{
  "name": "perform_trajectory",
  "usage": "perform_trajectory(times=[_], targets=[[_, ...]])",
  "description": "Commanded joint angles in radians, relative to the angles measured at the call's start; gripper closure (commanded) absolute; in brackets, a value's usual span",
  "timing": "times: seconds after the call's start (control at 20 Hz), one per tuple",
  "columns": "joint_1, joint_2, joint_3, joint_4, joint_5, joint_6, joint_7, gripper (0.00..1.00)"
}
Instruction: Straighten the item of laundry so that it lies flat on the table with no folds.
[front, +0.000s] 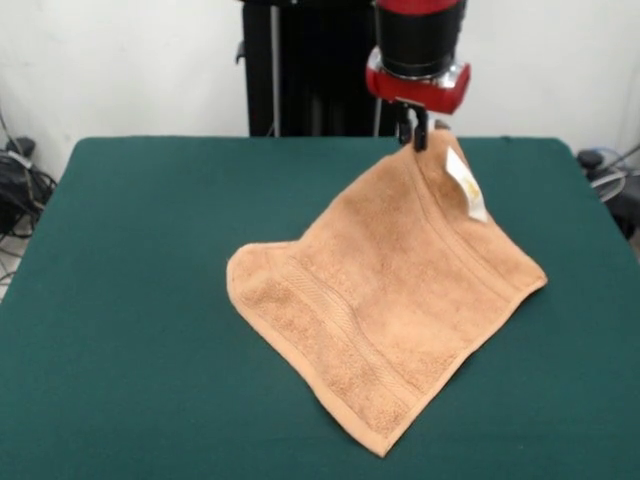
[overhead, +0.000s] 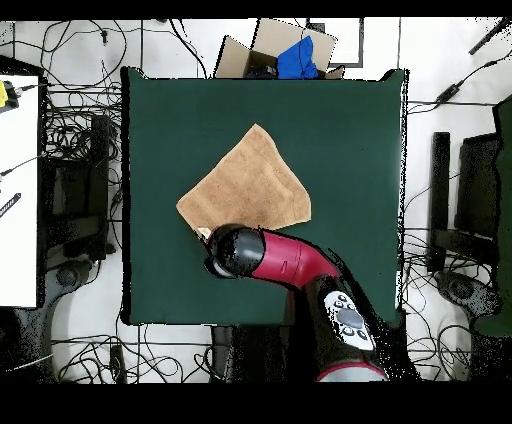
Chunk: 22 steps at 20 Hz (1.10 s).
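Observation:
The peach-orange towel (front: 385, 300) lies on the dark green table (front: 130, 300), right of centre in the front view. Its far corner is lifted off the cloth and held up, so the towel slopes down from there to the table. The small white tag (front: 467, 185) hangs near the lifted corner. My gripper (front: 413, 137) is shut on that far corner, above the table's far side. In the overhead view the towel (overhead: 248, 187) lies mid-table and the arm's head (overhead: 235, 251) covers the held corner.
A cardboard box with blue cloth (overhead: 290, 55) stands off the table's edge in the overhead view. Cables (overhead: 60, 150) lie on the floor all round. A white bench (overhead: 18, 190) is at the left.

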Motion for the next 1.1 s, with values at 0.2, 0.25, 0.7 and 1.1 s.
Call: perform_trajectory(times=[0.2, 0.25, 0.7, 1.1], targets=[[0.006, 0.158, -0.035, -0.075, 0.011, -0.129, 0.168, 1.00], [0.003, 0.159, -0.037, -0.080, 0.007, -0.125, 0.159, 1.00], [-0.010, 0.153, -0.019, -0.074, 0.022, -0.119, 0.152, 0.00], [-0.009, 0.136, -0.017, -0.071, 0.021, -0.110, 0.150, 0.00]])
